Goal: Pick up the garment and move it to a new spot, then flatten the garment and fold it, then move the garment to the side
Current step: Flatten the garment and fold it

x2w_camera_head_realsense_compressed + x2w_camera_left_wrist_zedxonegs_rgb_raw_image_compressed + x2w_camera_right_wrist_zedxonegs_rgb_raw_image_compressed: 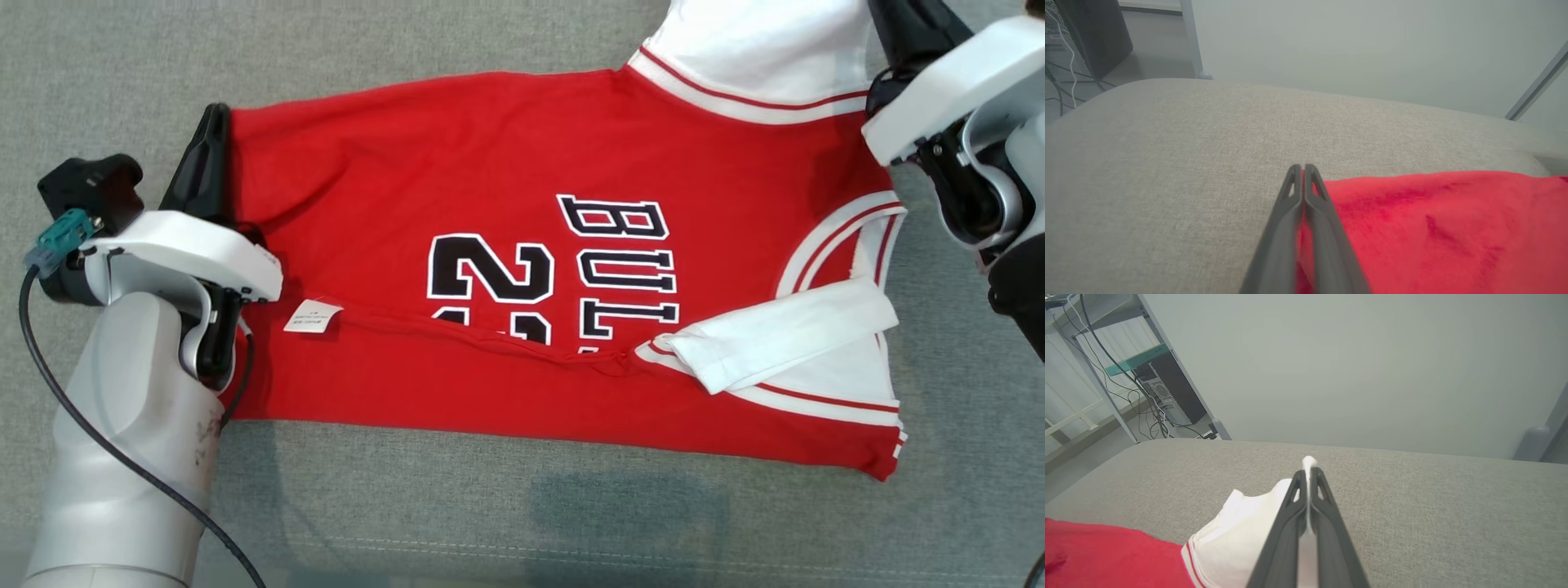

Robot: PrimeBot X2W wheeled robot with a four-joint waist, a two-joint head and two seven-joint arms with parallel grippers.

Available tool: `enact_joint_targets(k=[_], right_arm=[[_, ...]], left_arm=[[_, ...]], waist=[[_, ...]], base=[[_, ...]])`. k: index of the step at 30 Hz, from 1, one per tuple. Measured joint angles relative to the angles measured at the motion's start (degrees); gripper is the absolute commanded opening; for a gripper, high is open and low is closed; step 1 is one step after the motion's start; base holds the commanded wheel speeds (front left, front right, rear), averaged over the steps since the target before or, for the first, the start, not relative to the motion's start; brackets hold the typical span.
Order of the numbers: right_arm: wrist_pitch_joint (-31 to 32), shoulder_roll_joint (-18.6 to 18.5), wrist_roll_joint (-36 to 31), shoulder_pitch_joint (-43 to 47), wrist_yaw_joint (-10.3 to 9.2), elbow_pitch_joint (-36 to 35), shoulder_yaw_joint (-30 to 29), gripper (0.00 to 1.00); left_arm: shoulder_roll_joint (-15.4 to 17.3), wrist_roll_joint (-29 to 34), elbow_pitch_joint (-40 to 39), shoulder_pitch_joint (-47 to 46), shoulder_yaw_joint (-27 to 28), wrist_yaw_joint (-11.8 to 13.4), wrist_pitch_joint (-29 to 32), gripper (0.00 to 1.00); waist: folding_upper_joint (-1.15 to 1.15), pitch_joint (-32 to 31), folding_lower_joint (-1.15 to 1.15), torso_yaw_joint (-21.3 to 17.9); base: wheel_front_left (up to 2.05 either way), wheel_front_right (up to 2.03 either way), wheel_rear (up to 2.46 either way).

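Red basketball jersey point(457, 163) lies spread flat on a grey woven cushion point(408, 506), stretched between the two grippers.

Left gripper point(1302, 168): fingers pressed together, a strip of red cloth pinched between them low in the gap. It grips the jersey at the hem corner. From its wrist camera the red fabric runs off to the right of the fingers; bare cushion lies to the left and ahead of the tips.

Right gripper point(1308, 470): fingers closed on the jersey's white sleeve point(1241, 535), with a small tuft of white cloth poking out past the tips. From its wrist camera the sleeve bulges to the left of the fingers, and the red body lies further left and nearer the wrist; to the right is bare cushion.

Head view, between the grippers: black lettering "BUL" point(624, 261) and a black numeral 2 point(490, 269), both edged in white and cut off by a fold line along the jersey's near side. A white care label point(313, 315) sits just beside the left wrist. The second white sleeve point(784, 335) lies folded across the red, nearer the right gripper than the left.

A black cable point(98, 441) trails down the left forearm.
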Motion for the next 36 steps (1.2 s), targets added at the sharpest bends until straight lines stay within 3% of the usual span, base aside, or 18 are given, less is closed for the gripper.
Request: enact_joint_targets(k=[18,36], right_arm=[[-2.02,-7.87,12.40,13.78,-0.05,-16.63,12.76,0.00],[-2.43,-11.96,21.20,23.40,-0.05,-24.38,15.95,0.00]], left_arm=[[1.82,-0.55,-1.55,8.35,0.51,0.00,0.01,0.00],[5.32,-1.44,-1.16,15.37,0.71,0.00,0.02,0.00]], waist=[[0.00,-8.16,0.00,-3.15],[0.00,-12.54,0.00,-5.63]], base=[[0.00,0.00,0.00],[0.00,0.00,0.00]])
